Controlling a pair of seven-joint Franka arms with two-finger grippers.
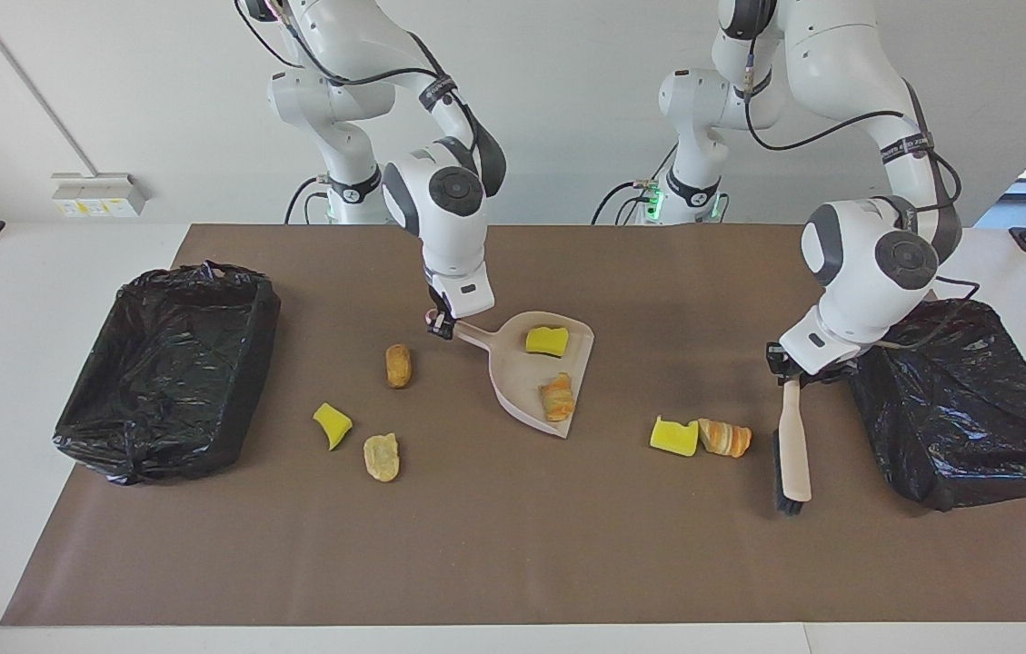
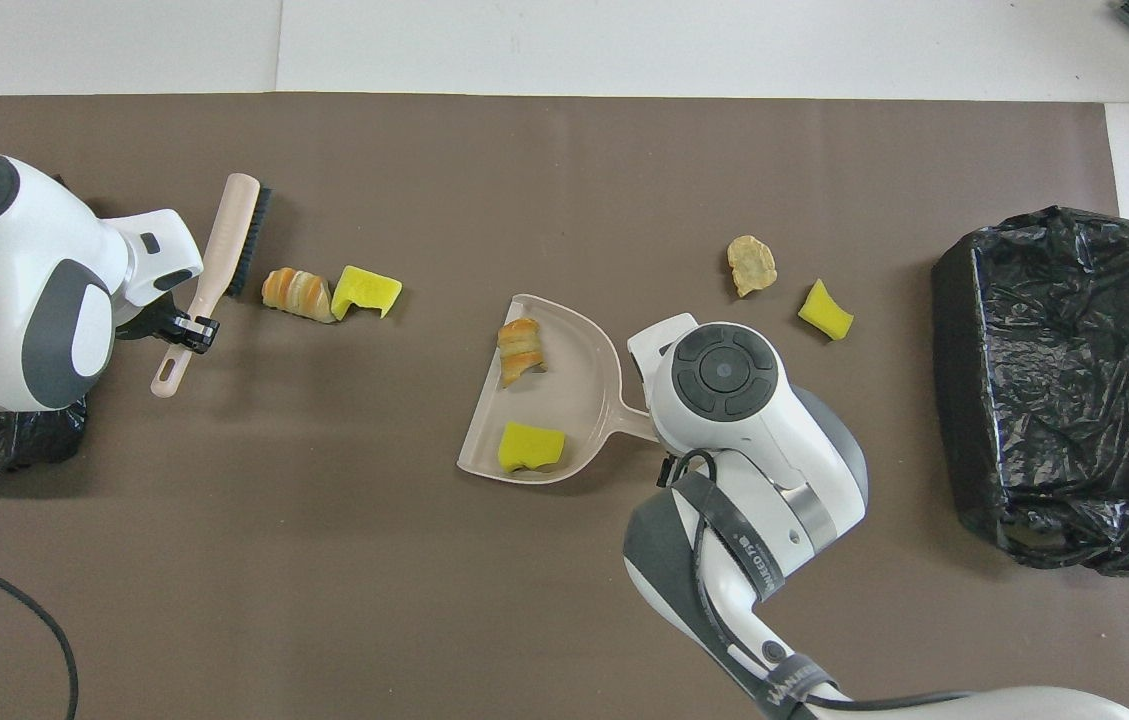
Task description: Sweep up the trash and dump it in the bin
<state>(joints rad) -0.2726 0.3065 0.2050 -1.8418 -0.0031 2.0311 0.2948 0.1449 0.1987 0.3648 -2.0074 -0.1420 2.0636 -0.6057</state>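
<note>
We see a brown mat [image 1: 513, 545] covering the table, with a bin lined in a black bag at each end: one bin [image 1: 163, 368] toward the right arm's end and the other bin [image 1: 962, 400] toward the left arm's end.

Near the middle of the mat lies a pale pink dustpan [image 1: 526, 381]. The right gripper [image 1: 440, 325] is clamped shut on the end of its handle. Inside the pan we count two scraps: a yellow sponge chunk [image 1: 547, 341] and, farther from the robots, a striped croissant piece [image 1: 558, 398].

The left gripper [image 1: 792, 371] is closed on the handle of a brush [image 1: 792, 459], just beside the bin at the left arm's end. The brush hangs with its bristle end low by the mat; we cannot tell whether it touches.

The rest of the trash lies on the mat. Between the brush and the dustpan, a second yellow sponge [image 1: 673, 436] and a second striped croissant [image 1: 725, 438] sit touching each other. Toward the right arm's end we see a brown bread lump [image 1: 398, 365], a yellow wedge [image 1: 332, 425] and a pale bread piece [image 1: 382, 456], each apart from the others and outside the pan.
</note>
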